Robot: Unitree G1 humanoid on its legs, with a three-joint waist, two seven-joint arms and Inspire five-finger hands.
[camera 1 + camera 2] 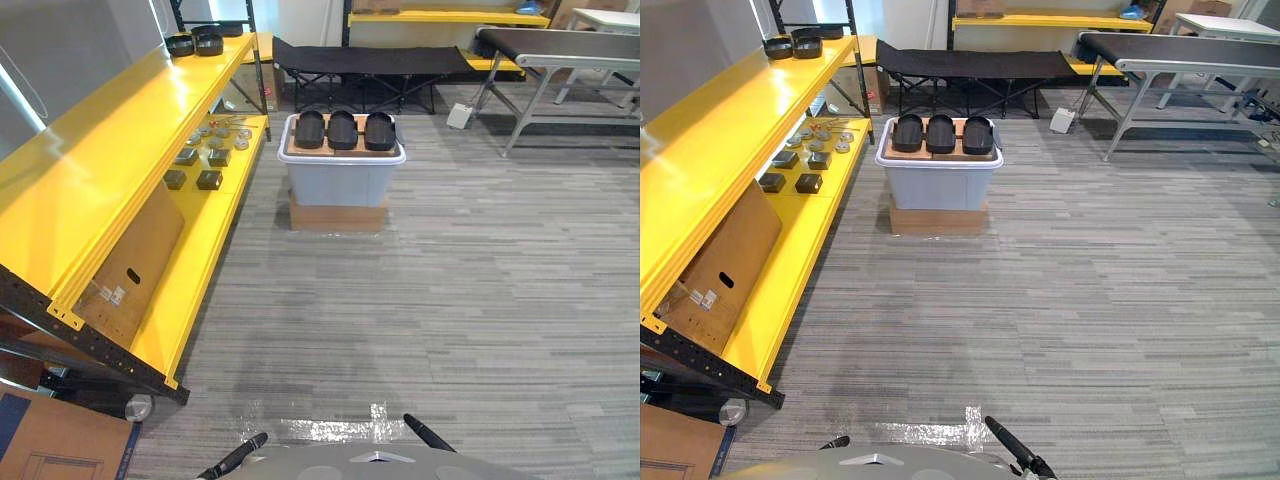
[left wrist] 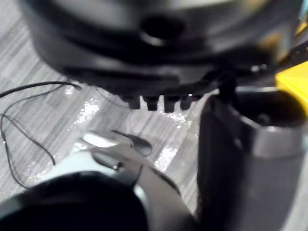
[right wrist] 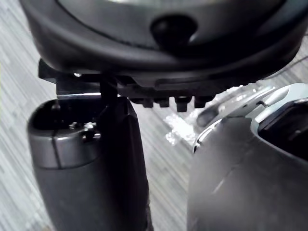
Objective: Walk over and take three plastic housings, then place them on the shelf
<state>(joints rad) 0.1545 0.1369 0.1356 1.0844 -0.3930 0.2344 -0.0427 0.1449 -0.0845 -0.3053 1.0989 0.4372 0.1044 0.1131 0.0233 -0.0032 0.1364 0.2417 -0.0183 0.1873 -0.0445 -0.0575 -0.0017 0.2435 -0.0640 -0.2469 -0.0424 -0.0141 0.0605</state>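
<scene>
Three housings point(image 1: 342, 130) lay atop a bin point(image 1: 340, 185), far ahead of left hand point(image 2: 144, 53) and right hand point(image 3: 159, 53); their grip could not be told.

Both arms hang low and close in at the robot's sides, and in the head views little more than the ends of the hands pokes out. The left hand point(image 1: 235, 457) shows as one slim dark finger, straight, angled forward and a touch inward. The right hand point(image 1: 428, 433) mirrors it, a straight dark finger slanting in toward the other. Seen from each wrist, the dark bulk of the palm looms close, and past it a short row of fingertips point(image 2: 152, 102) stands out side by side, level and loose. It is the same on the right point(image 3: 182, 102). Both hands are relaxed and empty.
</scene>
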